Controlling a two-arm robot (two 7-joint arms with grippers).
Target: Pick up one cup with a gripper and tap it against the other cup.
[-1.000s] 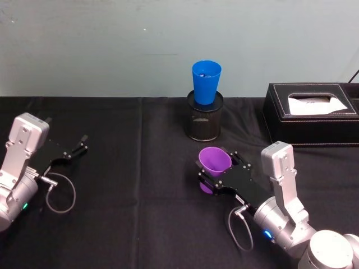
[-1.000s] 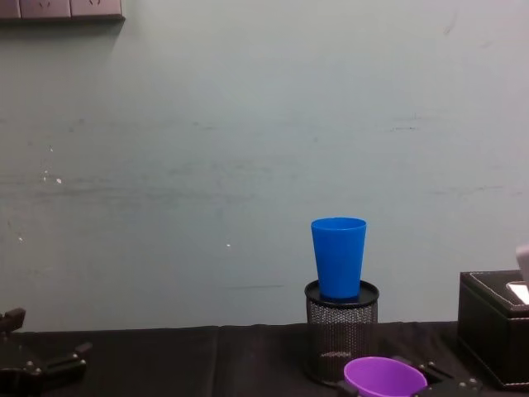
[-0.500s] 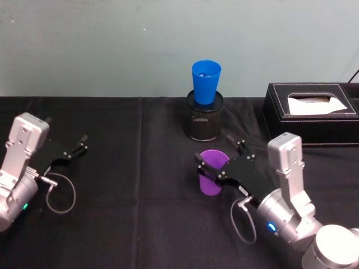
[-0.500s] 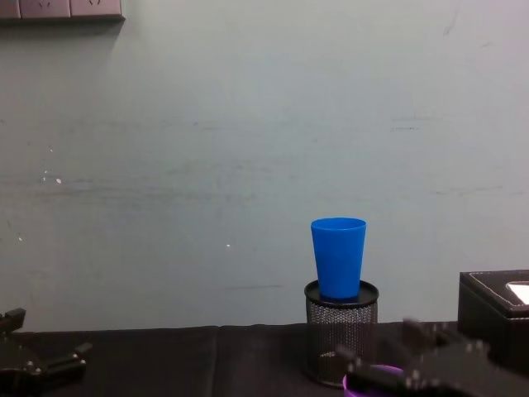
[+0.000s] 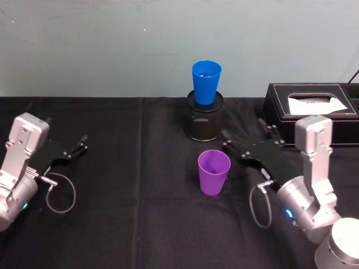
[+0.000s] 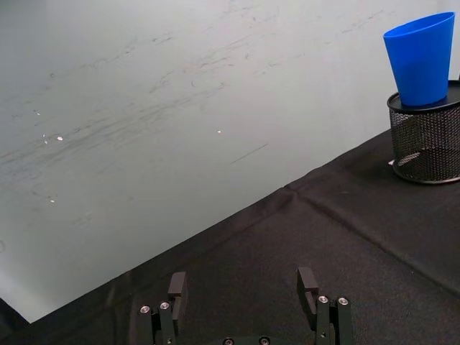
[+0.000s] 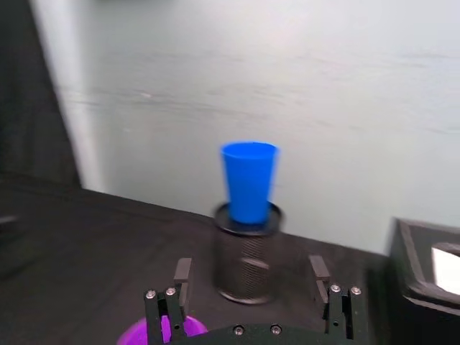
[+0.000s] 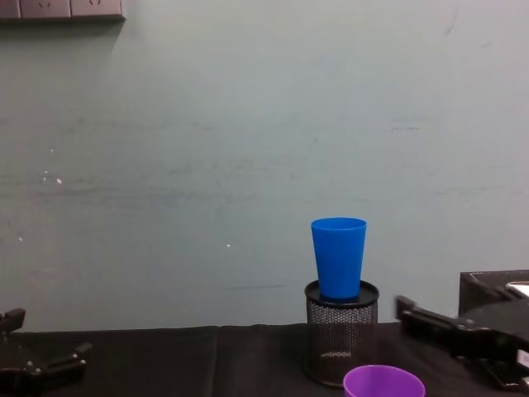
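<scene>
the right gripper (image 5: 245, 141) has its jaws spread wide with nothing between them, just right of the purple tumbler (image 5: 213, 171), which stands upright on the black tablecloth (image 5: 134, 185), just released. behind it the blue tumbler (image 5: 206, 82) sits in the black wire-mesh pen holder (image 5: 204, 122). the left gripper (image 5: 78, 147) rests open, well apart.
</scene>
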